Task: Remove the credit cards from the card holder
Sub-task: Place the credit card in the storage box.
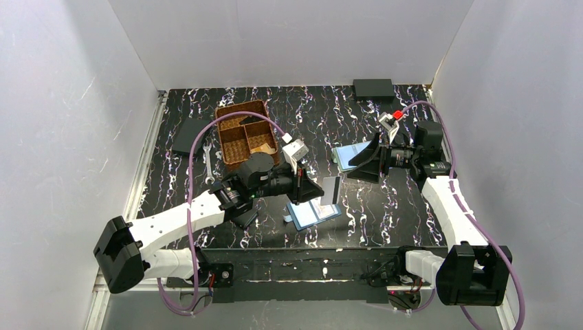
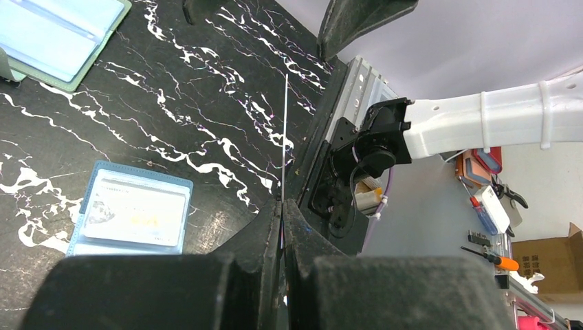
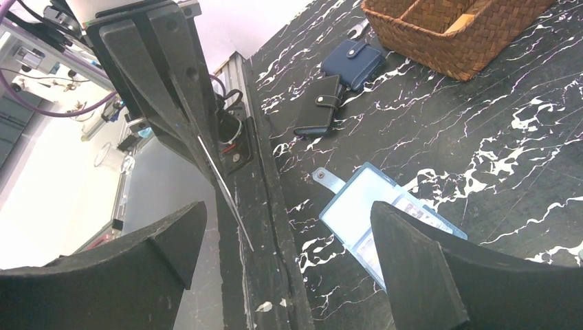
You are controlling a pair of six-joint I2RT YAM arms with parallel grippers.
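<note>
The card holder (image 1: 314,213) lies open on the table near the front edge, steel-blue, with one whitish card (image 2: 135,213) still in its pocket. It also shows in the left wrist view (image 2: 103,172) and in the right wrist view (image 3: 357,206). My left gripper (image 1: 320,191) is shut on a credit card (image 1: 331,189) and holds it on edge high above the holder. In the left wrist view the card (image 2: 284,130) is a thin line rising from the closed fingertips (image 2: 282,206). My right gripper (image 3: 287,206) is open and empty, facing the held card (image 3: 223,182) from the right.
A paler sky-blue holder (image 1: 349,155) lies open under my right gripper (image 1: 354,163). A wicker basket (image 1: 244,130) and a wrench (image 1: 208,165) are at the back left. A navy wallet (image 3: 354,58) and a black wallet (image 3: 320,103) lie left of the holder.
</note>
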